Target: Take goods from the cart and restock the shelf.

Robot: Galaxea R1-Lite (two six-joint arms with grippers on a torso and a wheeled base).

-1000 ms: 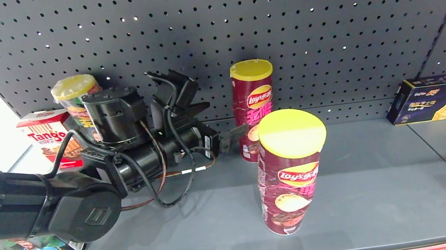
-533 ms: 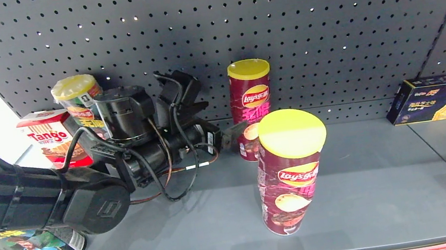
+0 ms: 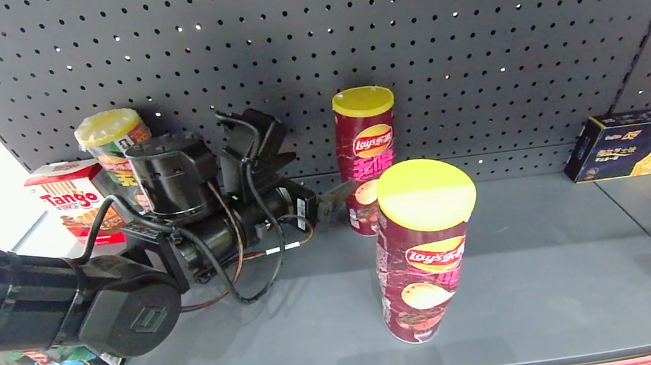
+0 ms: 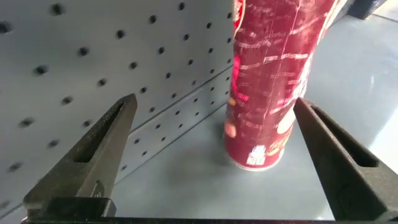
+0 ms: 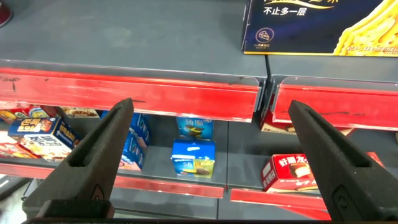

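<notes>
Two chip cans upright on the shelf [image 3: 564, 251]: rear can [image 3: 370, 157] close to the pegboard [image 3: 469, 28], front can [image 3: 424, 251] nearer the shelf's edge and apart from it. Over the last second, pushed forward a little, then drew the left gripper [image 3: 339, 198] back toward the left. Left the rear can a touch farther left than a second ago. Ends just beside that can's lower half; cannot tell whether touching.

Holds jaws spread wide (seen from the wrist, can beyond the fingertips, standing free on its base), so reads as released and placed. Holds the right gripper [image 5: 211, 106] elsewhere, jaws likewise spread and empty, facing lower shelves [image 5: 124, 37].

Judged: this placement done. Next calls for pulling the left arm clear without clipping either can, then going back to the cart.
</notes>
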